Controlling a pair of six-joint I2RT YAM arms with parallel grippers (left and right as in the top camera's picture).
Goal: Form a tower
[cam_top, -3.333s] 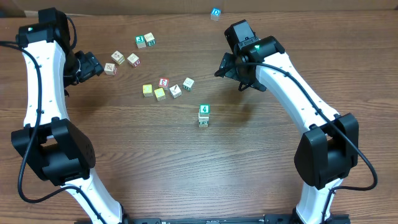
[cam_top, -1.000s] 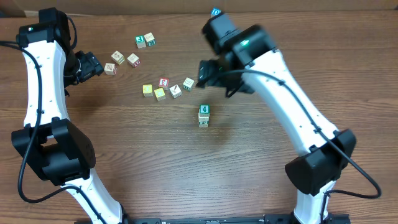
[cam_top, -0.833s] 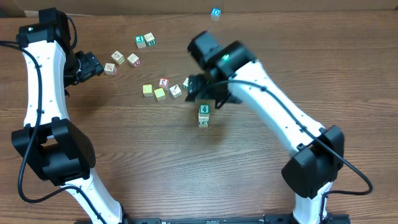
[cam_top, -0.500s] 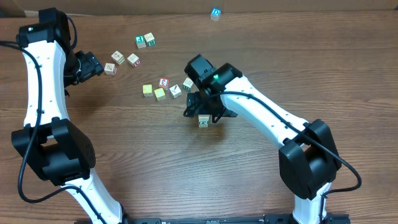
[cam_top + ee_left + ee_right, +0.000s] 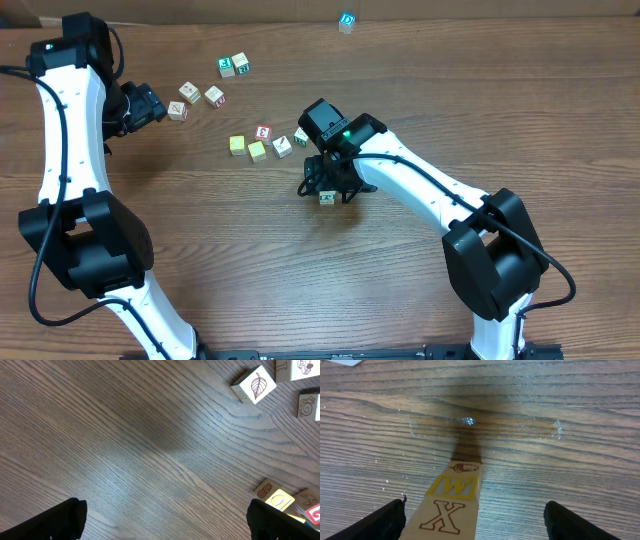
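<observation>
Left gripper (image 5: 148, 103) over bare wood at the table's (image 5: 200, 260) left side. In its wrist view we see the fingertips (image 5: 55, 520) wide apart with nothing between them: released. Just right of it, three loose cubes (image 5: 190, 92) in a small cluster. Two green-marked cubes (image 5: 226, 67) sit farther back, touching each other. Toward mid-table, a ragged row (image 5: 257, 151) of five cubes: two yellow, one red-marked, two white, the last one close beside the right arm (image 5: 420, 190). Tower (image 5: 327, 197) stands near the table's centre, just right of the row and nearer the front edge. From overhead we make out only its lower part; the rest is hidden under the right gripper (image 5: 327, 183). Right wrist view: tower upright, faces marked X and W toward the camera, jaws parted on either side of it, not clamped. One finger is just beside it, the other well apart; we cannot tell whether the nearer one touches. Blue cube (image 5: 346, 20) alone at the far edge.
</observation>
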